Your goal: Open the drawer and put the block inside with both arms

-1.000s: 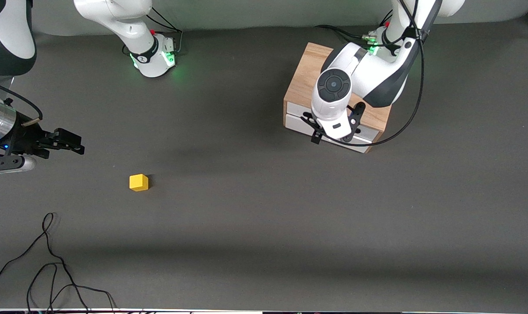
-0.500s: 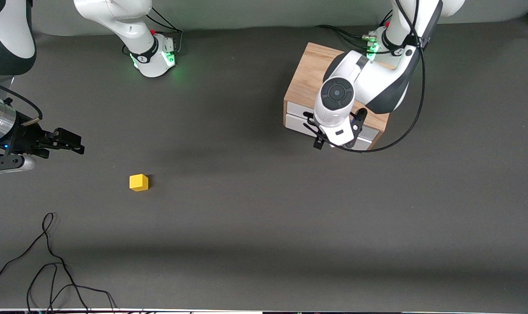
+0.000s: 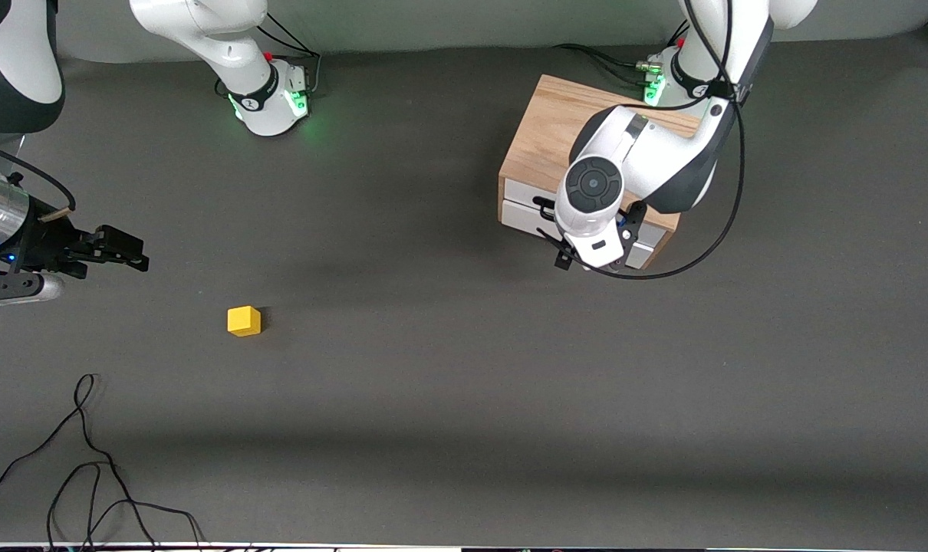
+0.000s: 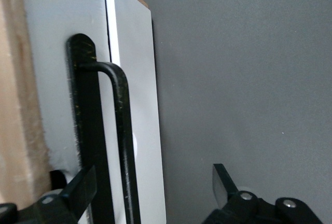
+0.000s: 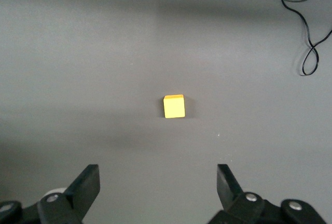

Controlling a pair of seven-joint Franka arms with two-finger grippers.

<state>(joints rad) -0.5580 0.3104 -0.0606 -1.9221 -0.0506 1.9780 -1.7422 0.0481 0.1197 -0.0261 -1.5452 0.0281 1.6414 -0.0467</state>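
The left pincer hung in front of the box, jaws apart, the drawer's black handle between its fingers but not clamped. The drawer was shut. The right pincer waited above the bench at the right arm's end, jaws wide and empty. The block sat on the bench at about four o'clock from it, well apart from the box. A cable lay at the block's seven o'clock.
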